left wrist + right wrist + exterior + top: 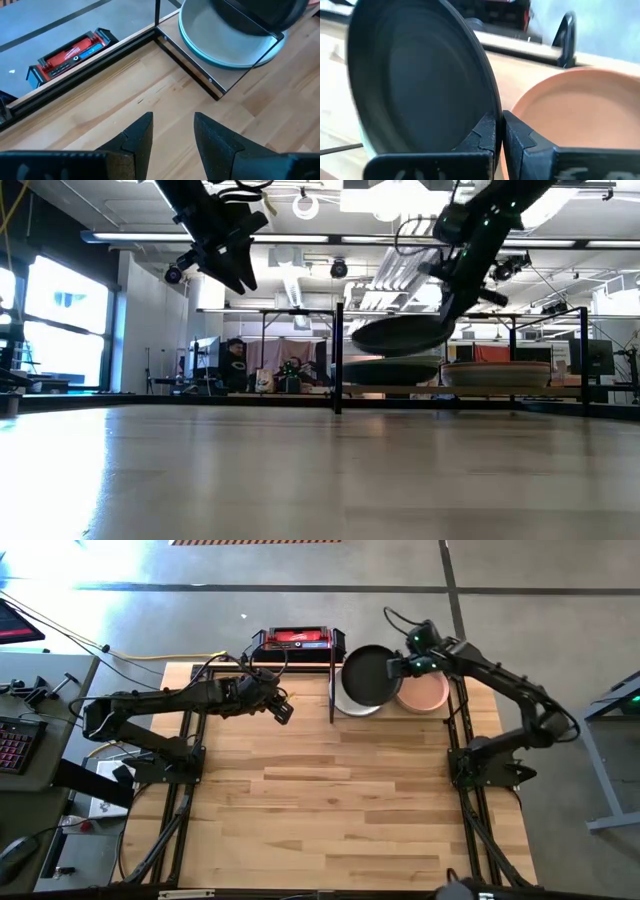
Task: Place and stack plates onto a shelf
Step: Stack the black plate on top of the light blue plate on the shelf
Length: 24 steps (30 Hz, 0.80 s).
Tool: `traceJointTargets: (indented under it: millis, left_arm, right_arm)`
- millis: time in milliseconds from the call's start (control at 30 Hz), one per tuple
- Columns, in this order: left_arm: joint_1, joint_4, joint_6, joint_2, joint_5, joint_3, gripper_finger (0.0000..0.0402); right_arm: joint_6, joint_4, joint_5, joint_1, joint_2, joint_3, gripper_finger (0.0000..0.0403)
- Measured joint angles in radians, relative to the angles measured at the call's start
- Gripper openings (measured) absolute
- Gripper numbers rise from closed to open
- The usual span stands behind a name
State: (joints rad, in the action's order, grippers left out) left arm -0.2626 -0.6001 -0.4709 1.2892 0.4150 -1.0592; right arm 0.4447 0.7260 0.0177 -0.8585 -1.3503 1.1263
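Black plate (368, 674): pinched at its rim by the right gripper (398, 667), upper centre-right of the high view.
Below it: pale green plates (352, 704) on the shelf (231, 77); held plate hangs above, not touching.
Peach plate (424, 692): just right of that stack.
Left gripper (283, 711): fingers spread, empty, left of the shelf.

Big open workshop with a grey concrete floor (560, 600)

There's a bright window (60, 315) off to one side, pipes and strip lights (300, 240) up on the ceiling, desks with monitors (205, 355) along the back. A keyboard (12, 740) sits beside the table, and a red toolbox (298, 639) lies on the floor.
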Motion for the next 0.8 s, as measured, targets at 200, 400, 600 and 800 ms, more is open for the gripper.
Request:
traceJointTargets:
  millis: [200, 400, 600, 800]
  left_arm:
    - [0.0, 0.0, 0.005, 0.0, 0.0, 0.0, 0.0133]
    - [0.0, -0.001, 0.029, 0.0, 0.0, 0.0, 0.0133]
    - [0.0, -0.001, 0.029, 0.0, 0.0, 0.0, 0.0133]
    - [0.0, -0.001, 0.03, 0.0, 0.0, 0.0, 0.0133]
  right_arm:
    - [0.057, -0.013, 0.076, -0.006, -0.092, 0.0, 0.0]
    - [0.11, -0.023, 0.113, -0.005, -0.124, 0.0, 0.0]
    - [0.134, -0.023, 0.116, -0.003, -0.129, 0.0, 0.0]
    - [0.133, -0.037, 0.116, 0.016, -0.129, 0.0, 0.0]
